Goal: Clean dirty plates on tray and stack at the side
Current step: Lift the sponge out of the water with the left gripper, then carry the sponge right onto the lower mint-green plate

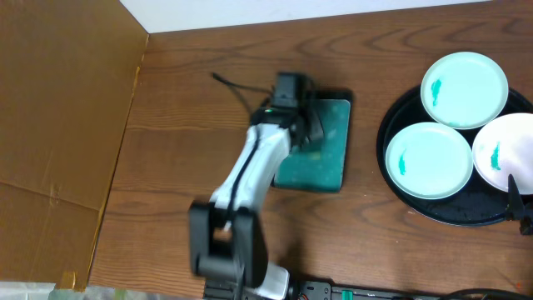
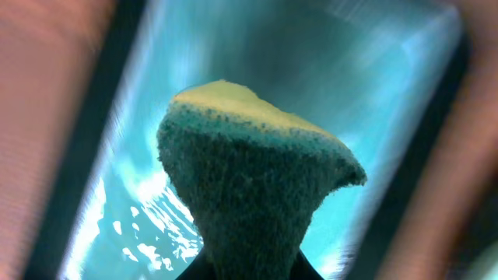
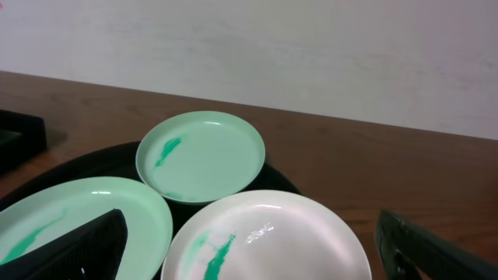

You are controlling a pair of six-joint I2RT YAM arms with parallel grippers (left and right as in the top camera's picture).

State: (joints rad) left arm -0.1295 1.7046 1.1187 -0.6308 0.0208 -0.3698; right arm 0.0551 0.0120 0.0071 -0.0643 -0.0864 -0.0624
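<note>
We judge the step in hand to be sponge preparation. No wiping has begun.

- The left end effector (image 1: 305,127) sits over the small tray (image 1: 333,171), left of centre on the tabletop (image 1: 183,100). Its jaws are closed on a sponge (image 2: 249,179), yellow face away and green scouring face toward the wrist camera. We cannot tell whether the sponge touches the glossy teal floor below it.
- The right end effector (image 3: 249,241) is wide open and holds nothing. It hangs at the near edge of the tray (image 1: 466,215), above the whitest plate.
- All three plates (image 1: 429,160) lie on the tray at the right side of the tabletop. Each carries a teal smear, and none is stacked at the side.

The next move calls for carrying the sponge well across the tabletop to the tray and setting it on a smear. We expect the right end effector must close on a plate rim first — an unsteadied plate may slide on the glossy tray under wiping.
</note>
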